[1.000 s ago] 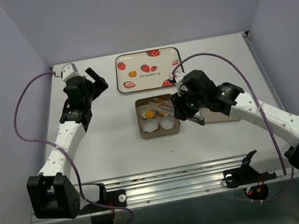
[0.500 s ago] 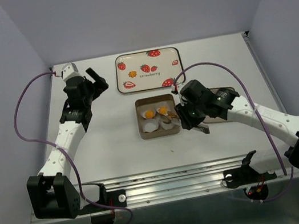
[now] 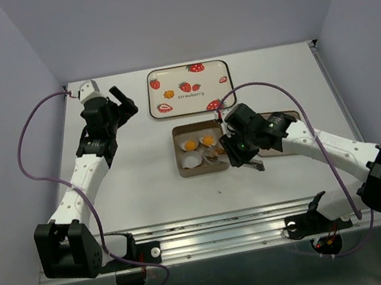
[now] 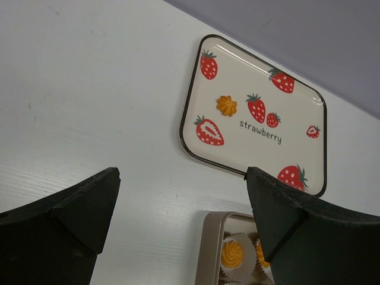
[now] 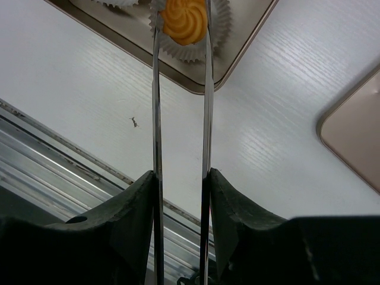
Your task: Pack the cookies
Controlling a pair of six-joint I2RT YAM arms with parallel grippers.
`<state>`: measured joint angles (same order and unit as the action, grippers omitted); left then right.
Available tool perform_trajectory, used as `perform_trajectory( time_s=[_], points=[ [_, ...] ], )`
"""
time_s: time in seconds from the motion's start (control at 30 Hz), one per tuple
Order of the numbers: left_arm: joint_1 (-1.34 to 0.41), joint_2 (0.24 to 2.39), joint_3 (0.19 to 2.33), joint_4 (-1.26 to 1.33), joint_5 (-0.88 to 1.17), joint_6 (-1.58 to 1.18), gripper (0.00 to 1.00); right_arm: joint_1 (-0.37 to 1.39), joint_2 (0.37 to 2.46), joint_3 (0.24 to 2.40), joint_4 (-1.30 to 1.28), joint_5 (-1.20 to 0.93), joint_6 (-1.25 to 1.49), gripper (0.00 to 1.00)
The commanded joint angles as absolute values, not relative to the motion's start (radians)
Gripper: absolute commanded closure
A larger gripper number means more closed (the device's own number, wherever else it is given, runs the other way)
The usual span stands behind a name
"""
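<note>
Right hand (image 5: 181, 177) is clenched on tongs (image 5: 155, 107). The blades run out long from between its fingers, so the bulky hand sits outside the box (image 5: 237, 66) and only the thin tips reach in. The tips pinch a cookie (image 5: 184, 21), one blade at each side, in or just over a paper cup (image 5: 221, 21) at the box's near right corner; whether it rests there I cannot tell. Reads as the set-down step, release not yet made. In the top view two cookies (image 3: 189, 144) (image 3: 207, 139) sit in the far cups. The near left cup (image 3: 192, 160) is bare, presumably for the last cookie (image 4: 225, 105), which lies on the plate (image 4: 237, 74) among printed strawberries. A tan lid (image 5: 356, 136) lies on the surface (image 4: 89, 89) beside the box, out of the way. Left hand (image 4: 181, 178) is released, jaws wide and holding nothing, well apart from the box, likely to leave room.
</note>
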<state>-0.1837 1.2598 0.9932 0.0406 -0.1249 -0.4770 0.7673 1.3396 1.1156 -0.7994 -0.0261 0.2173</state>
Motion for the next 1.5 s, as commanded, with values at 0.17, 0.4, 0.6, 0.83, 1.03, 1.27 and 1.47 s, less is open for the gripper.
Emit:
perform_trajectory(
  time_s=[0.17,0.4,0.6,0.83,1.03,1.27,1.47],
  points=[
    [-0.189,1.253,1.006,0.063,-0.144,-0.451,0.01,0.775,1.377,1.134,-0.756,-0.005,0.203,0.56],
    [-0.190,1.255,1.008,0.060,-0.147,-0.448,0.01,0.775,1.391,1.141,-0.744,-0.005,0.204,0.52],
    [-0.190,1.252,1.008,0.060,-0.146,-0.446,0.01,0.775,1.393,1.149,-0.741,-0.005,0.202,0.49],
    [-0.189,1.253,1.006,0.061,-0.140,-0.449,0.01,0.775,1.371,1.170,-0.744,0.023,0.201,0.48],
    [-0.190,1.250,1.009,0.063,-0.132,-0.451,0.01,0.775,1.330,1.227,-0.775,0.025,0.183,0.48],
    [-0.192,1.238,1.006,0.064,-0.124,-0.454,0.01,0.775,1.292,1.337,-0.825,0.032,0.140,0.48],
    [-0.190,1.229,1.008,0.066,-0.130,-0.456,0.01,0.775,1.376,1.432,-0.636,0.155,0.120,0.46]
  ],
)
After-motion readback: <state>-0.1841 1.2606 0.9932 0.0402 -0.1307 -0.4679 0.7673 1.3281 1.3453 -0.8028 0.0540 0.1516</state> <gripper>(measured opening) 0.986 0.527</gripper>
